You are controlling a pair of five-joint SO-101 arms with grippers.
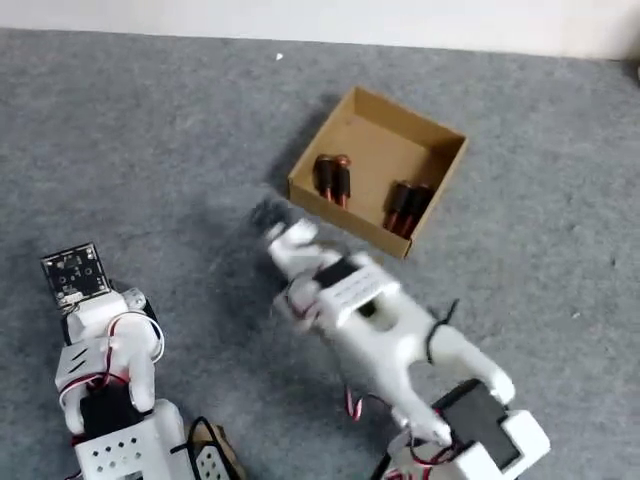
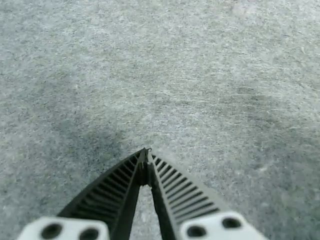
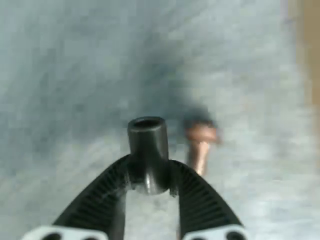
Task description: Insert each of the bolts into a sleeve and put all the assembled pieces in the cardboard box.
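My right gripper [image 3: 148,167] is shut on a black sleeve [image 3: 147,142], which stands up between the fingers with its open end showing. A copper bolt [image 3: 200,142] lies on the grey mat just beside the sleeve, blurred. In the high view this gripper [image 1: 278,232] hangs low over the mat, close to the near left wall of the cardboard box [image 1: 345,215]. Inside the box lie two pairs of assembled pieces [image 1: 333,177] [image 1: 408,205]. My left gripper [image 2: 146,152] is shut on nothing, just above bare mat.
The left arm [image 1: 105,360] sits folded at the table's near left, far from the box. The right arm's white body [image 1: 400,340] stretches from the near right toward the box. Grey mat [image 1: 150,150] covers the table.
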